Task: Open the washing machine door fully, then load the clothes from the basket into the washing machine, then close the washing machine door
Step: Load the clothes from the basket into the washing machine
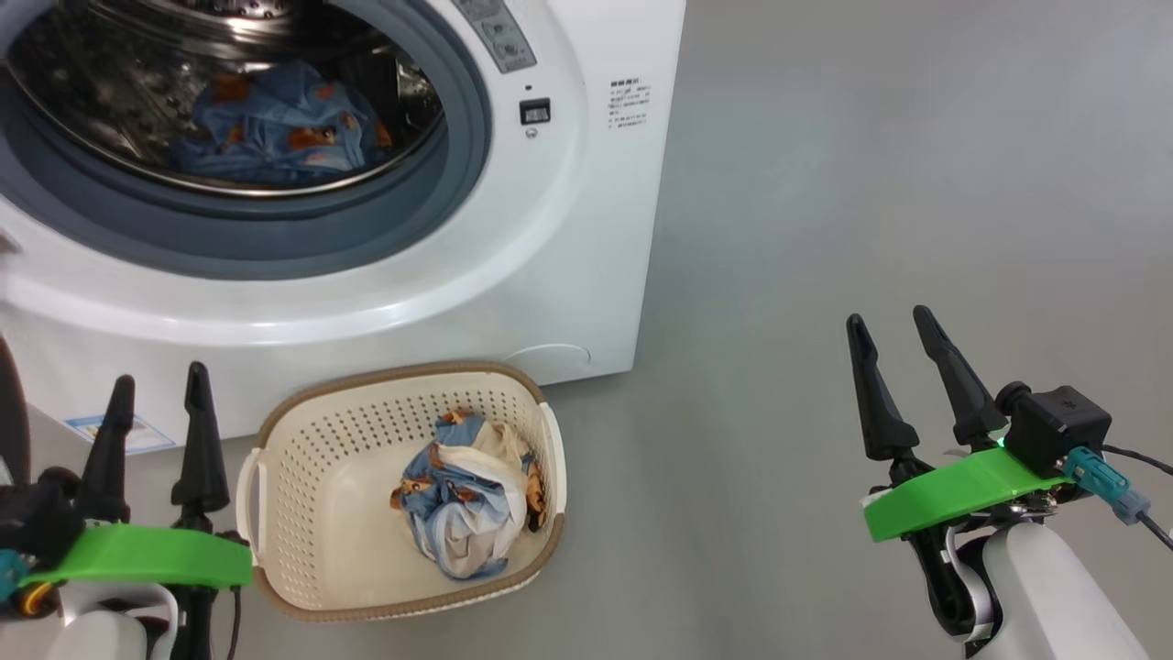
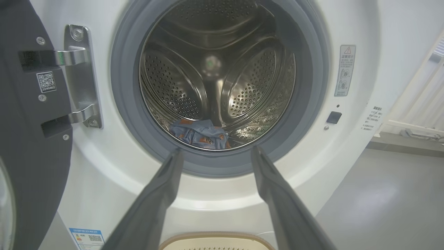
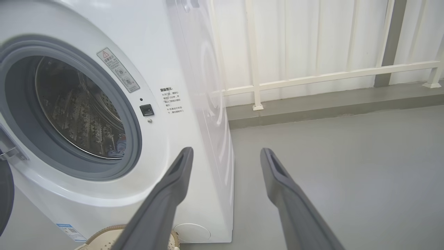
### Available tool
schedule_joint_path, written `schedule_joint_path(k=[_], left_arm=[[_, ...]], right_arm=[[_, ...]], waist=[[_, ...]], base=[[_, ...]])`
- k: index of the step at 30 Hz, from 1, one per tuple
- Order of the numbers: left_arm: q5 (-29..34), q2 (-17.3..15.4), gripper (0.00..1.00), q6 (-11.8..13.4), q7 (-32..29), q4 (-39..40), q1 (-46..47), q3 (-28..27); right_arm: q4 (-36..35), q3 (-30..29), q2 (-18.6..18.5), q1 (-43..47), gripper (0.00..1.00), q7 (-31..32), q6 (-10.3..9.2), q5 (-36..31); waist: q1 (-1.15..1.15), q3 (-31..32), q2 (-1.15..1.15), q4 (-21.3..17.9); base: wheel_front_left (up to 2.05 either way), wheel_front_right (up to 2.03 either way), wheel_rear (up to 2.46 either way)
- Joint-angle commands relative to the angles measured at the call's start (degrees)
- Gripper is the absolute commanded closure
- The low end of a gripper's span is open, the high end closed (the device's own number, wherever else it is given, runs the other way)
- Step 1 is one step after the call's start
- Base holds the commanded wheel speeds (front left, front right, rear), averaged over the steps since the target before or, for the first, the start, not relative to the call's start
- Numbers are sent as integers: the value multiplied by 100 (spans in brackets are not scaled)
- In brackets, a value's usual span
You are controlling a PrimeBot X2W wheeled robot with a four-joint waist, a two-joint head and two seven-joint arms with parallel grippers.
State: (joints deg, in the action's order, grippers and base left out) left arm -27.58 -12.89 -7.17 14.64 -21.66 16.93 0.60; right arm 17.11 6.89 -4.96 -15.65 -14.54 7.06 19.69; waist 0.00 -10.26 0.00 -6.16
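Observation:
The white washing machine (image 1: pixel 550 238) stands with its door (image 2: pixel 27 146) swung open to the left on a metal hinge (image 2: pixel 81 76). Blue printed clothes (image 1: pixel 275 128) lie low in the steel drum (image 2: pixel 215 76). More clothes (image 1: pixel 467 495), blue and cream, sit bunched in the cream basket (image 1: pixel 302 477) on the floor before the machine. My left gripper (image 1: pixel 156 385) is open and empty just left of the basket, pointing at the drum opening. My right gripper (image 1: pixel 893 321) is open and empty over bare floor, well right of the basket.
Grey floor (image 1: pixel 871 183) stretches to the right of the machine. A white railing (image 3: pixel 312 78) and pale wall panels run behind it. The basket rim (image 3: pixel 114 229) shows at the machine's foot in the right wrist view.

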Motion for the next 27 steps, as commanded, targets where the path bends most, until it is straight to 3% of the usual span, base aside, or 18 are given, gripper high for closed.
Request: schedule_joint_path(k=[1,11,27], left_arm=[[110,-117,0,-24,36,188,-37,-243],[252,123,0,-31,36,289,-332,-324],[256,167,0,-31,36,364,-391,-350]], right_arm=[[-107,116,-55,76,0,-46,43,39],[-3,228,-203,200,0,-46,43,175],[2,319,-213,184,0,-46,43,224]], waist=[[0,124,0,28],[0,358,0,112],[0,321,0,125]], base=[[0,0,0],[0,0,0],[0,0,0]])
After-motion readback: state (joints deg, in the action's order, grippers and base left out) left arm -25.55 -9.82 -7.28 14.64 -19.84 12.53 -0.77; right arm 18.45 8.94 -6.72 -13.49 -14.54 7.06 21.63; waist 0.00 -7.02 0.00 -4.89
